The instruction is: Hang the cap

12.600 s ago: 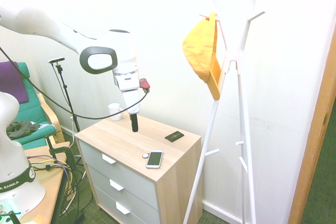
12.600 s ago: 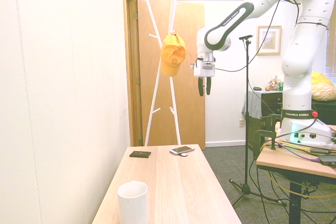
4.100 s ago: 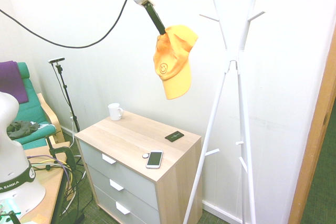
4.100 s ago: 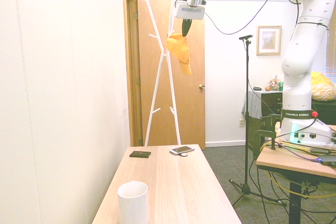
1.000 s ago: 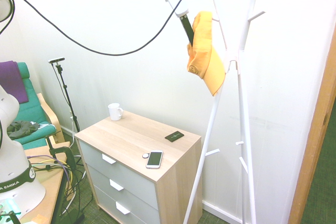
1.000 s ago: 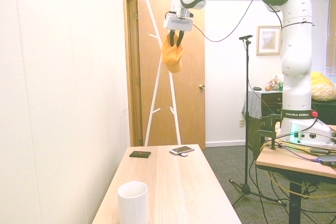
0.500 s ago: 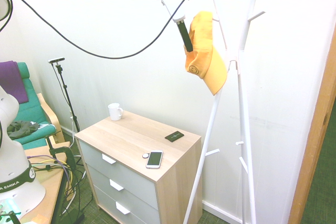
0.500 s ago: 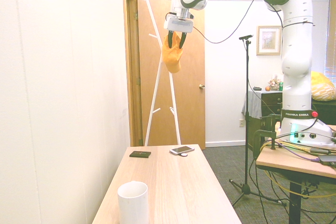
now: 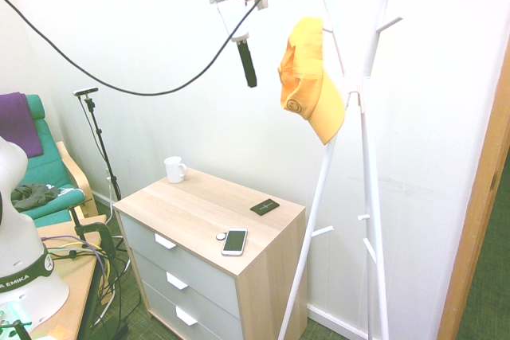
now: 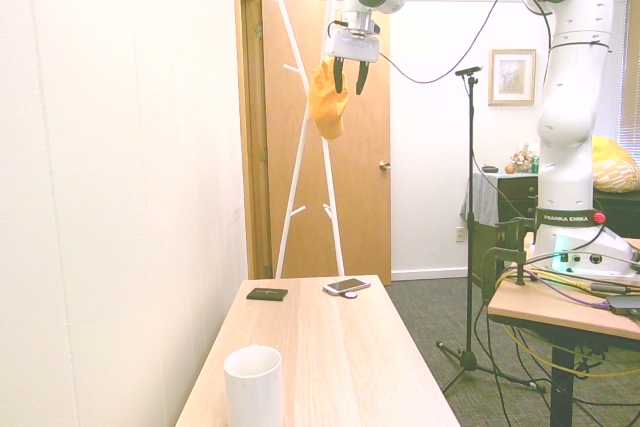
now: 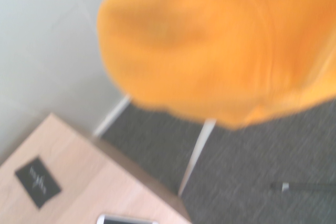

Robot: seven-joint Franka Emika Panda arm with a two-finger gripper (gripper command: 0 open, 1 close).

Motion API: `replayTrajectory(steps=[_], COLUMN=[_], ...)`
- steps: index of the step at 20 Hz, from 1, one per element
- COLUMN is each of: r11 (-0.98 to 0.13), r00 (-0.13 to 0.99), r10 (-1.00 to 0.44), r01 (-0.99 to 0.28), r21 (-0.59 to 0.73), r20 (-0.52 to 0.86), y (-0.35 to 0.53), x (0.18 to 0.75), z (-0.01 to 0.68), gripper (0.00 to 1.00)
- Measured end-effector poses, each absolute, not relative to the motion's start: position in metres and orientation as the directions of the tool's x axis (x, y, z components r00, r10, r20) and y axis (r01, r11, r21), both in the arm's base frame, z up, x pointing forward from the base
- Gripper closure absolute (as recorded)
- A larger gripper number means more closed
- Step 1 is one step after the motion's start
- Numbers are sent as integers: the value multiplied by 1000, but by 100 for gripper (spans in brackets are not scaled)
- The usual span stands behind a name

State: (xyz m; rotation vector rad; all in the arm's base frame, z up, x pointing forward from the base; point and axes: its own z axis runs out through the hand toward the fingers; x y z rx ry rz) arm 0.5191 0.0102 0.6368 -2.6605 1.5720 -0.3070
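Now the cap (image 9: 309, 77) hangs on an upper peg of the coat rack (image 9: 362, 117), long axis running down to its brim, while the fingers (image 9: 249, 69) stand apart and empty, clear beside its crown.

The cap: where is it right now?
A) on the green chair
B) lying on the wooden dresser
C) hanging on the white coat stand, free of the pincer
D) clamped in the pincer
C: the cap hangs from a peg of the coat stand, while the open pincer hangs beside it with clear space between.
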Motion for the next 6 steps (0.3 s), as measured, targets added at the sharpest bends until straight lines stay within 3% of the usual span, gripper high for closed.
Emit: replayTrajectory(steps=[6], r11=[-523], r00=[522], r10=[-852], r01=[-850], r21=[-66], r20=[40], y=[32], x=[484], z=[604], gripper=[0])
